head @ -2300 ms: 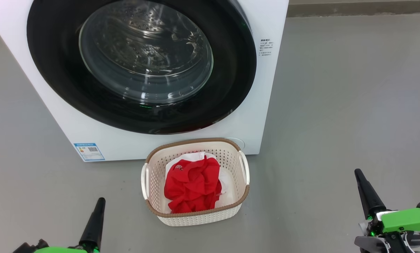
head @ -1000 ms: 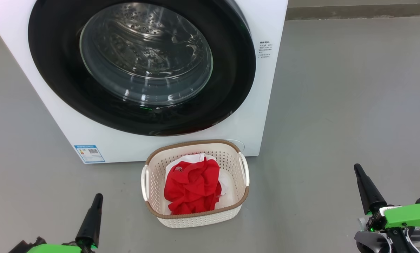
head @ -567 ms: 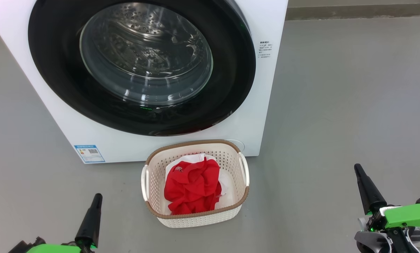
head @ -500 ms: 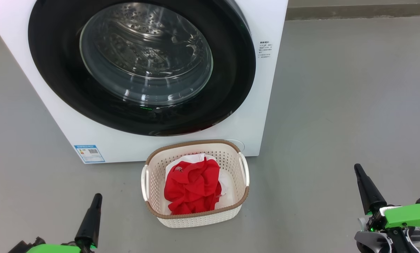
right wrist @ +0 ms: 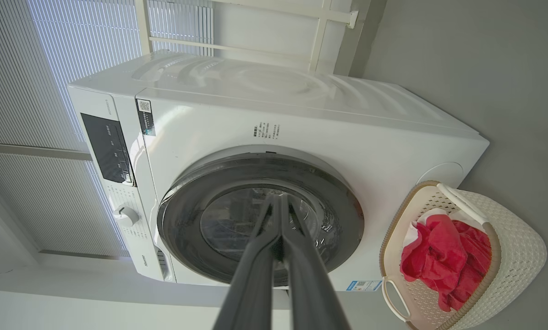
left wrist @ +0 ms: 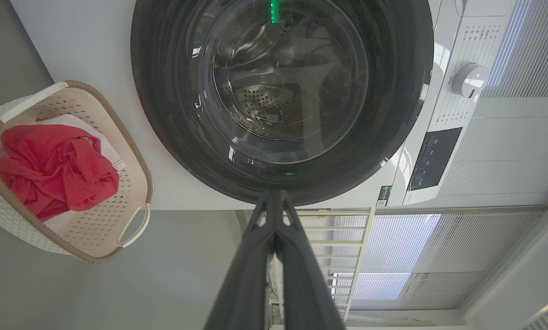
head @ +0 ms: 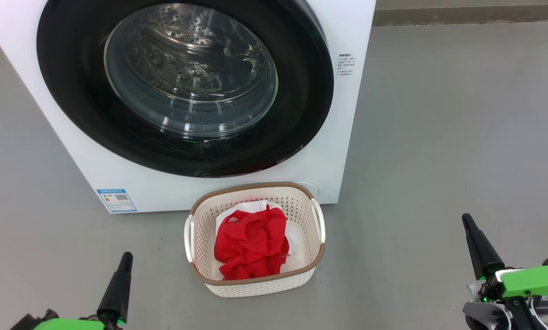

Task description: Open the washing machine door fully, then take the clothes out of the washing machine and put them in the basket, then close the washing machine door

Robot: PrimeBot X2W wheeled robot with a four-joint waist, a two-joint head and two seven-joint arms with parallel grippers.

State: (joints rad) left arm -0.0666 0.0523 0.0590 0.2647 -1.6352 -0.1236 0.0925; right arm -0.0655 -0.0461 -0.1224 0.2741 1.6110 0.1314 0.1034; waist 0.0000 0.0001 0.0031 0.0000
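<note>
washing machine door (head: pixel 184 82) shut across opening, basket (head: pixel 260 285) top open

The left claw (left wrist: pixel 274 197) rises from six o'clock, fingers pressed together, tips over the black rim of the washing machine door (left wrist: pixel 164 91), which sits flush on the washing machine (left wrist: pixel 81 50). At nine o'clock, the basket (left wrist: pixel 127 183) holds the red clothes (left wrist: pixel 54 169).

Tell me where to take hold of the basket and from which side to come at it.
Grip the basket by its white right-side handle, coming from the robot's right and above. It is a thin loop standing off the perforated wall, probably easy to pinch. The washing machine blocks the far side, and the red clothes crowd the middle.
</note>
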